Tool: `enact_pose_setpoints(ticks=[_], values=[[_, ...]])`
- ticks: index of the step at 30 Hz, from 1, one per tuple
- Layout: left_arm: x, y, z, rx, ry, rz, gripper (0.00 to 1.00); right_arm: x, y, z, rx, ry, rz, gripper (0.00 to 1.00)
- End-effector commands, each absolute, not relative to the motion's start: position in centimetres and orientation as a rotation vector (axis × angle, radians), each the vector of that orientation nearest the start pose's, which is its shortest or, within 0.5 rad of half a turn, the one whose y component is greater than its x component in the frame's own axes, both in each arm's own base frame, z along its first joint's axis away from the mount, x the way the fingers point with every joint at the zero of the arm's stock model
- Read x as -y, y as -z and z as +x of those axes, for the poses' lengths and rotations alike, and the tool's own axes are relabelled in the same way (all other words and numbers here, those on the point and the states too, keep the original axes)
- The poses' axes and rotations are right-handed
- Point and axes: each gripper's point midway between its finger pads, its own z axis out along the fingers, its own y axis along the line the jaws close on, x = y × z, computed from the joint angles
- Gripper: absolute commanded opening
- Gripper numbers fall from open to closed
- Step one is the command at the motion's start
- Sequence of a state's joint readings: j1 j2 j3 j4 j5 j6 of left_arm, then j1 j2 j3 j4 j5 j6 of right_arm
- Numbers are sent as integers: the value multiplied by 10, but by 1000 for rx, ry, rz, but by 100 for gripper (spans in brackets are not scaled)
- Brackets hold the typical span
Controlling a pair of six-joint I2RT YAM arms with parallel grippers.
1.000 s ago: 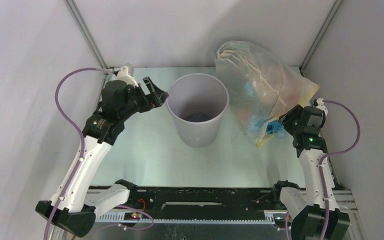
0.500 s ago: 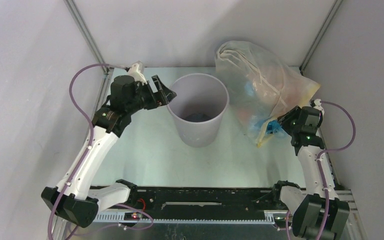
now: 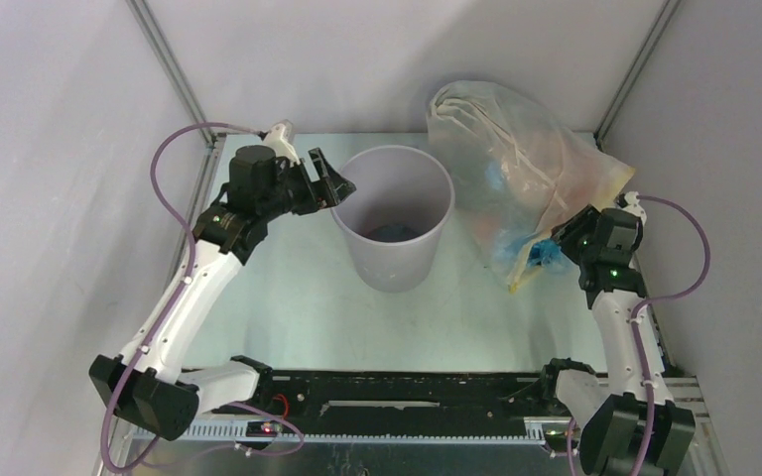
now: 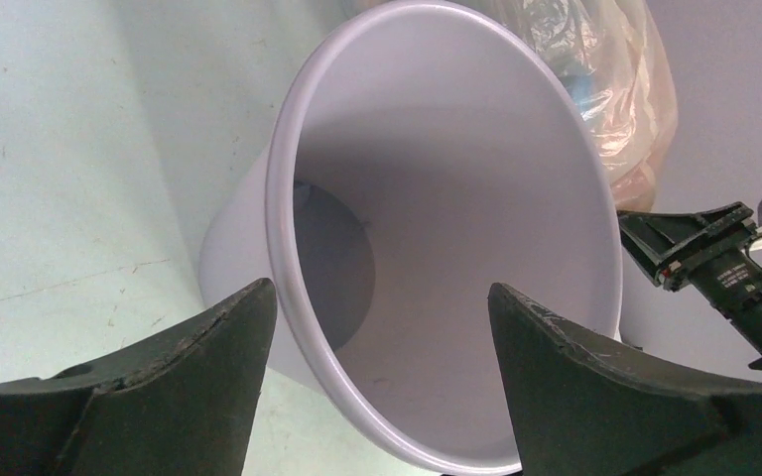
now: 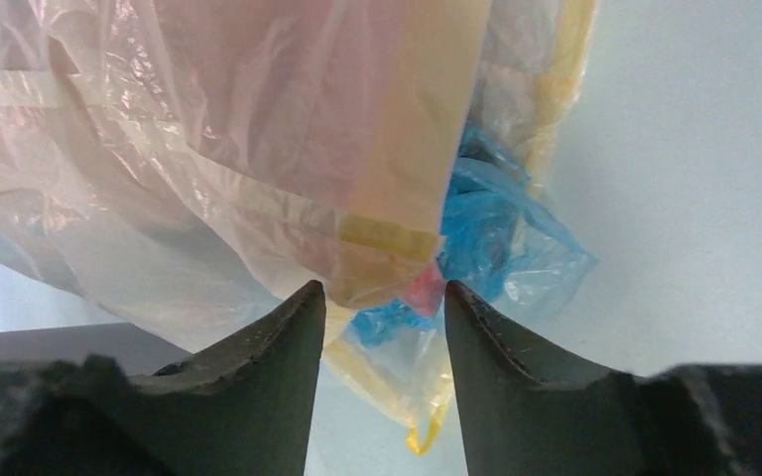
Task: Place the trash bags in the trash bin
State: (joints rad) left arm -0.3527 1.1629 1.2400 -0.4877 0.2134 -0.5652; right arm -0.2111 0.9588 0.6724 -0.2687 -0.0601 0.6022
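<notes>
The pale lavender trash bin point(image 3: 397, 263) stands upright mid-table; its rim point(image 4: 283, 198) fills the left wrist view. My left gripper point(image 3: 332, 186) is open at the bin's left rim, which runs between the fingers point(image 4: 382, 297), one outside the wall and one over the mouth. My right gripper point(image 3: 561, 238) is open at the lower corner of the large clear stuffed bag point(image 3: 516, 169). In the right wrist view its fingertips point(image 5: 385, 293) flank a small red-pink bit of plastic point(image 5: 425, 293); I cannot tell whether this is the trash bag, and the rest of it is hidden.
Blue plastic point(image 5: 501, 238) and a yellow strip point(image 5: 387, 233) lie in the clear bag's corner. The clear bag leans against the back wall. Grey walls close in both sides. A black rail point(image 3: 407, 407) runs along the near edge.
My left gripper has moved right and down to the bin's left rim. My right gripper has edged slightly closer to the clear bag's corner.
</notes>
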Motion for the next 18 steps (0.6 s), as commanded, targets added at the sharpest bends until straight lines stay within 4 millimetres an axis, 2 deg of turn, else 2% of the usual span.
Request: enact_pose_setpoints(ticks=[1,4,11,15,18], values=[[183,-324,323,-2003,804,-27,86,51,-179,306,-1923,-182,825,50],[183,-322,323,-2011,813,-36,85,61,-179,295,-1918,-117,854,45],[184,-317,322,-2016,820,-33,85,58,-176,294,-1930,-128,842,41],[183,-318,321,-2014,816,-33,86,50,-187,297,-1911,-173,766,63],[184,-317,321,-2016,824,-34,86,38,-198,298,-1897,-235,704,68]])
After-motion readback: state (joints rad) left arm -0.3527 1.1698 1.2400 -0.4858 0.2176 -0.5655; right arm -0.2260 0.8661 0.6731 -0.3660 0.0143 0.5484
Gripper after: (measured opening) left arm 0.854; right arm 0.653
